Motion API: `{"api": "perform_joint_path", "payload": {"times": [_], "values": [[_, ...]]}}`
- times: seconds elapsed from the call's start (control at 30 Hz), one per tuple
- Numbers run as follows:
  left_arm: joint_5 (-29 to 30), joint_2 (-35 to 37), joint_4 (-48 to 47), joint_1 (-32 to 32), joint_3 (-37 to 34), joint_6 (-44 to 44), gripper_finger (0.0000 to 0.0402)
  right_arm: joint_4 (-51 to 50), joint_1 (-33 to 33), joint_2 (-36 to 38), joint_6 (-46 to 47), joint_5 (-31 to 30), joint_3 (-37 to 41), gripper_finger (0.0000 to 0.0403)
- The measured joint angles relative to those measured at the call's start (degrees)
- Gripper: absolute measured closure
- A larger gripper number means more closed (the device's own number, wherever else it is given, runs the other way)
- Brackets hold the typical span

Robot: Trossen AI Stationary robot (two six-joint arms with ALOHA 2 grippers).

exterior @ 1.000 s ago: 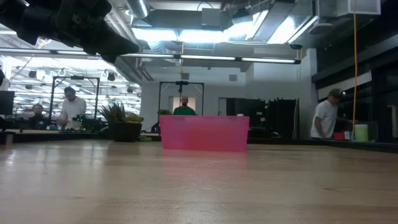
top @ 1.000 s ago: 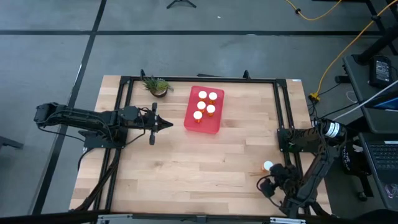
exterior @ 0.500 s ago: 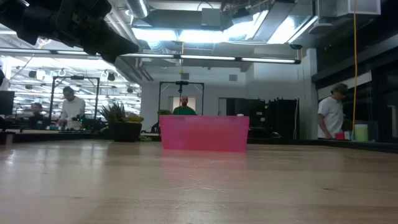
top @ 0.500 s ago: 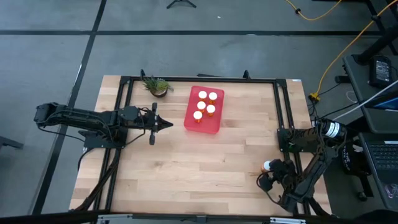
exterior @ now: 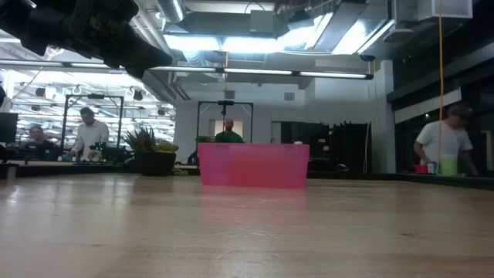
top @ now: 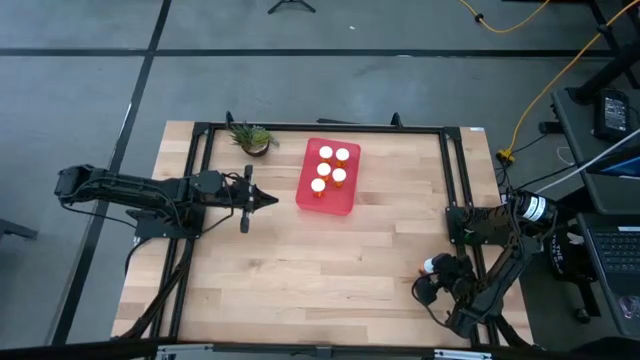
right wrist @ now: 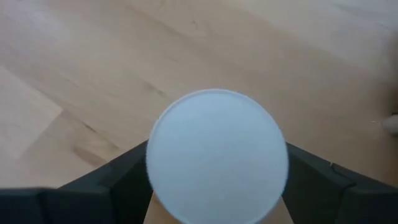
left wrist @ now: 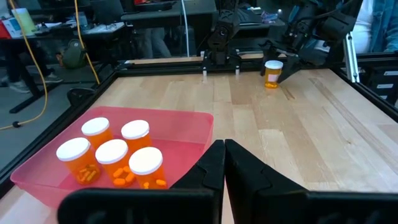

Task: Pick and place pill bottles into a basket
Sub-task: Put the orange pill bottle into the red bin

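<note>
Five small orange cylindrical pill bottles with round white caps (top: 329,167) already stood together inside the flat red rectangular plastic basket (top: 339,203), which sat near the far middle of the pale wooden table (top: 300,270), close to a small green potted plant (top: 251,138). That left one bottle outside, so the task looked nearly finished. The sixth orange bottle with its white cap (top: 429,266) stood upright on the wood near the table's right front corner, well apart from the basket. The right gripper (top: 437,279) was right at it: in the right wrist view the white cap (right wrist: 217,153) filled the space between the two dark fingers (right wrist: 109,171), which flanked it closely on either side, though whether they actually pressed on it could not be told. The left gripper (top: 268,199) waited just beside the basket's left edge with its fingers (left wrist: 245,171) drawn together and holding nothing. What seemingly remained was to grip the last bottle, carry it across and set it with the others.
</note>
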State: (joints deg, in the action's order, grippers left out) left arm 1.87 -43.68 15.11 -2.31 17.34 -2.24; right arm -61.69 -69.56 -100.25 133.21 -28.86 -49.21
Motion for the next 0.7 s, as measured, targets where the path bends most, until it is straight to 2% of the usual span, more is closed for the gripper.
{"api": "perform_joint_path", "payload": {"times": [0.3,0.53,0.7], "values": [[0.0,-0.02,-0.02,0.01,0.0,0.16,0.0399,-2.03,0.0,0.0,0.04,1.93,-0.13,0.0106],[0.0,0.0,-0.02,0.0,0.0,0.17,0.0394,-9.29,0.0,0.0,0.01,1.97,-4.76,0.0106],[0.01,0.0,-0.02,0.01,0.0,0.12,0.0399,-8.57,0.0,0.0,0.09,1.99,-5.19,0.0106]]}}
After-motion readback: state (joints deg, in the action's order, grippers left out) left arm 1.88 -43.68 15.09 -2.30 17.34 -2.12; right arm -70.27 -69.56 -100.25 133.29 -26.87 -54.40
